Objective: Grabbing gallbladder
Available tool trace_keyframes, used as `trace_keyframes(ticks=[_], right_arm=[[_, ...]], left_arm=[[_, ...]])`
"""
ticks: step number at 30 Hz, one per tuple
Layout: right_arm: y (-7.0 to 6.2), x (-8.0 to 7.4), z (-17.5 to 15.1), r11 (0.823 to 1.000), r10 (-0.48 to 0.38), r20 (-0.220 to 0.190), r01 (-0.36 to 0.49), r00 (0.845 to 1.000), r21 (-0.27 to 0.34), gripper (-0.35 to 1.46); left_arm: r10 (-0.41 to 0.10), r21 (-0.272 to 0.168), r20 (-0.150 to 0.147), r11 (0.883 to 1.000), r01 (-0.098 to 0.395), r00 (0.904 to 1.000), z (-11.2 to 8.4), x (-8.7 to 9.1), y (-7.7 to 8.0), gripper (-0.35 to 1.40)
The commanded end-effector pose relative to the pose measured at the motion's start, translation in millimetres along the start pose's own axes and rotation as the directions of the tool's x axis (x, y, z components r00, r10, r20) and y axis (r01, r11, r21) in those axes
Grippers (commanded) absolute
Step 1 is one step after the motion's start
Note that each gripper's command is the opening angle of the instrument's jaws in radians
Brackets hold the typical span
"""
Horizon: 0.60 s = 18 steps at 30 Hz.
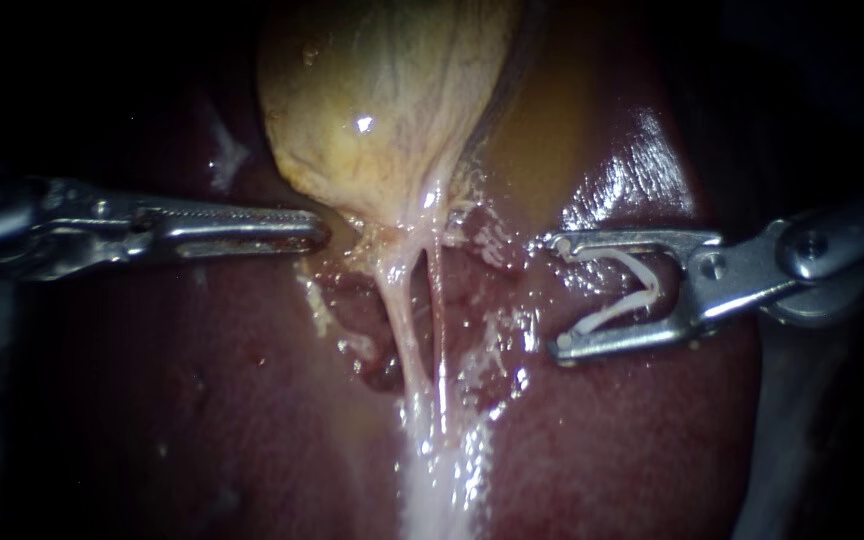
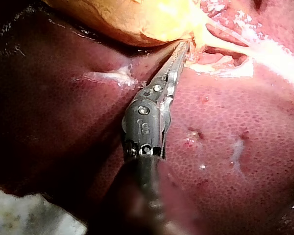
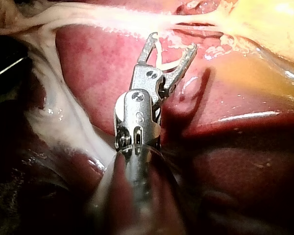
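My left instrument (image 1: 317,232) comes in level in the endoscope view, its jaws pressed together with nothing between them. Its tip is just beside the lower end of the yellowish gallbladder (image 1: 382,100), which lies at the top centre on the dark red liver (image 1: 202,400). Two thin pale tubes (image 1: 407,330) run down from the gallbladder. My right instrument (image 1: 558,297) holds a white clip (image 1: 632,285) between widely parted jaws, each clip leg ending at a jaw tip, well right of the tubes

In the left wrist view, the left instrument (image 2: 184,46) has its closed tip against the underside of the gallbladder (image 2: 127,19), over the liver (image 2: 225,137)

In the right wrist view, the right instrument (image 3: 171,43) carries the clip (image 3: 159,54) just short of the pale strands, with the gallbladder (image 3: 269,24) ahead and off to one side
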Motion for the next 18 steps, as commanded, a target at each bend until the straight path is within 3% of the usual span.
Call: trace_keyframes(ticks=[1,5,13,18], right_arm=[[0.0,0.0,0.0,1.0,0.0,0.0,0.0,1.0,0.0,0.48],[0.0,0.0,0.0,1.0,0.0,0.0,0.0,1.0,0.0,0.48],[0.0,0.0,0.0,1.0,0.0,0.0,0.0,1.0,0.0,0.48],[0.0,0.0,0.0,1.0,0.0,0.0,0.0,1.0,0.0,0.48]], left_arm=[[0.0,-0.004,0.0,1.0,0.0,1.0,0.0,0.1,0.0,-0.16],[-0.001,-0.008,-0.002,1.0,0.0,1.0,-0.1,0.2,-0.1,-0.05],[-0.007,-0.012,-0.004,1.0,0.007,1.0,0.0,0.2,-0.1,-0.05],[-0.008,-0.028,-0.02,1.0,0.008,0.9998,-0.1,0.4,-0.1,0.22]])
